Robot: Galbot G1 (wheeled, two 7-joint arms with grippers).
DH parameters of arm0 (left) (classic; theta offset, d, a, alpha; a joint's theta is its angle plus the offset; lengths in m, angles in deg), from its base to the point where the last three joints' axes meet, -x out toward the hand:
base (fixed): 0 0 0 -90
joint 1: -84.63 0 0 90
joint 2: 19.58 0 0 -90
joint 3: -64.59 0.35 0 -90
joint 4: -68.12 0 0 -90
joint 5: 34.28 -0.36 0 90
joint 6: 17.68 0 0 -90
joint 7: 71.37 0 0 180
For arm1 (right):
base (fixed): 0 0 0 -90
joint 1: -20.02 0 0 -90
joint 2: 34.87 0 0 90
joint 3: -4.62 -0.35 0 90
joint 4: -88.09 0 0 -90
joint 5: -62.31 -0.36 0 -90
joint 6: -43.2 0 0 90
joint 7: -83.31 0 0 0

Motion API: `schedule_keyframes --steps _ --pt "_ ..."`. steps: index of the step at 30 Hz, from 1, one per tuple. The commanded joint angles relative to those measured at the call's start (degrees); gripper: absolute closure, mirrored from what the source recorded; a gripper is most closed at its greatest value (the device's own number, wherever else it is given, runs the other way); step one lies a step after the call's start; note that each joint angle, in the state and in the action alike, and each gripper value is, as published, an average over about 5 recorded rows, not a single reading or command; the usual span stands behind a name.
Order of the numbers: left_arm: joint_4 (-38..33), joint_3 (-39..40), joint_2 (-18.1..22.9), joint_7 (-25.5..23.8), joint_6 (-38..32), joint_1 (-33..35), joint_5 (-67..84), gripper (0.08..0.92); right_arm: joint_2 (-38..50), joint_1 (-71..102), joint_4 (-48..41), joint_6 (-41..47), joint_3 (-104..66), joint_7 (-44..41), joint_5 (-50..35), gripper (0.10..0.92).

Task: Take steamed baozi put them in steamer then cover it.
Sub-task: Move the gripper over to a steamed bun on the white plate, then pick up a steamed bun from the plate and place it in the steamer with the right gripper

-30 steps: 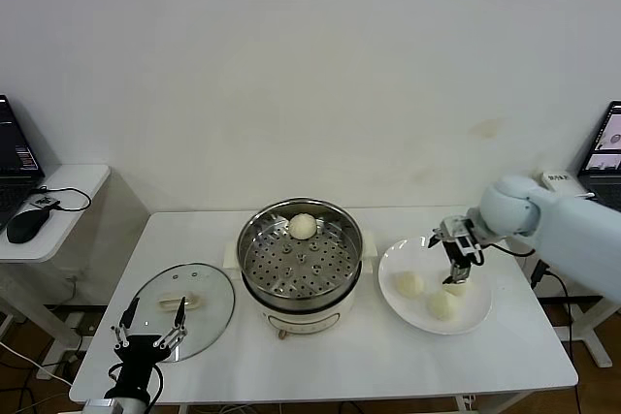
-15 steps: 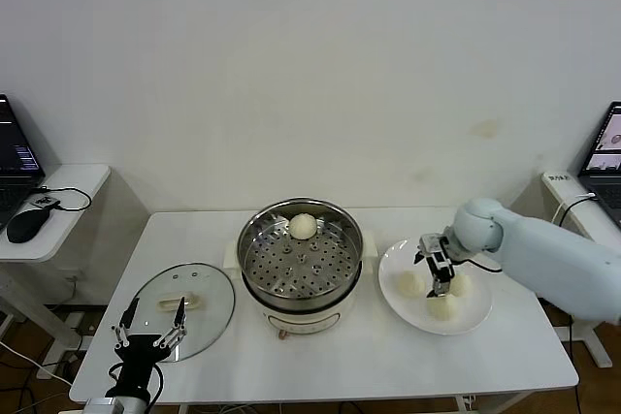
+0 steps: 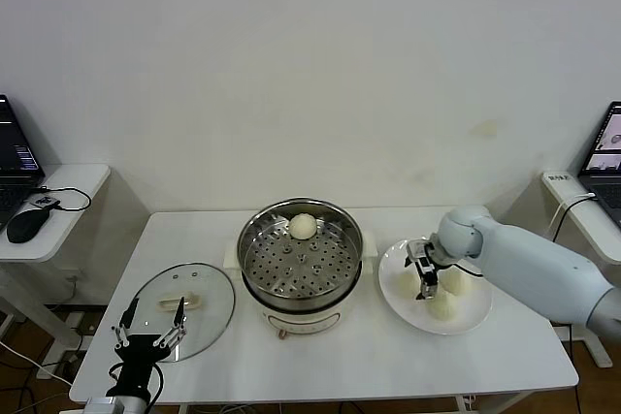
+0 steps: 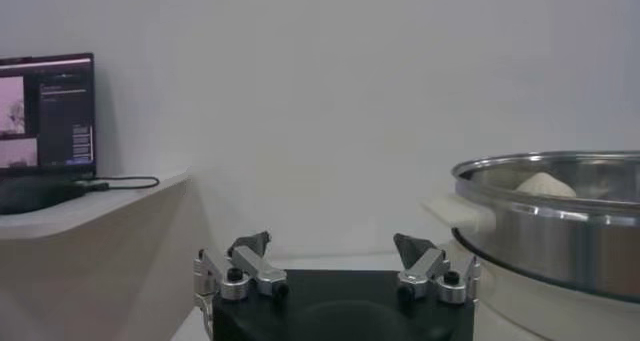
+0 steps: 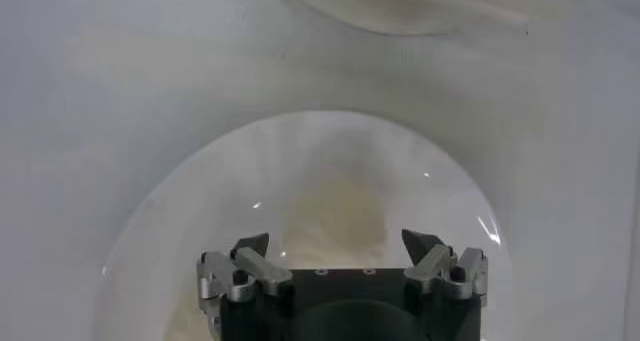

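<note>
At the far left edge of the head view, a side shelf carried a mouse and part of a laptop. The left gripper was parked at the lower left of the frame, over the front edge of the counter, its fingers spread open and holding nothing. Just beyond it, the glass cover lay flat on the counter, lower left of centre, cream handle up.

At centre stood the steamer, uncovered, on its white base. One bun rested on the perforated tray, against the far wall; its top also showed above the pot's rim in the left wrist view.

Right of centre, a white plate sat just beside the steamer and held three buns: one at its left side, one toward the far right, one at the front. The right gripper was down over the plate among these buns, pointing downward. In the right wrist view its fingers stood apart, open, with a pale bun beyond them and nothing gripped.
</note>
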Motion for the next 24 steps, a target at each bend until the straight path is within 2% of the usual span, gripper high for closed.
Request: schedule_keyframes --steps 1,12,18,24 --pt "0.08 0.00 0.10 0.05 -0.11 0.01 0.02 0.177 -1.25 0.79 -1.56 -0.02 -0.53 0.23 0.83 0.246" --pt "-0.16 -0.01 0.32 0.05 -0.08 0.13 -0.02 0.177 -0.73 0.16 -1.48 0.10 -1.35 -0.64 0.84 0.383" --pt "-0.79 0.11 0.38 0.12 -0.06 0.18 -0.03 0.177 1.80 -3.57 2.21 0.44 -0.17 -1.64 -1.28 0.411" --pt "-1.29 0.21 -0.06 0.13 0.05 0.03 0.04 0.177 7.30 -14.19 9.18 2.02 3.42 -3.14 -7.80 0.414"
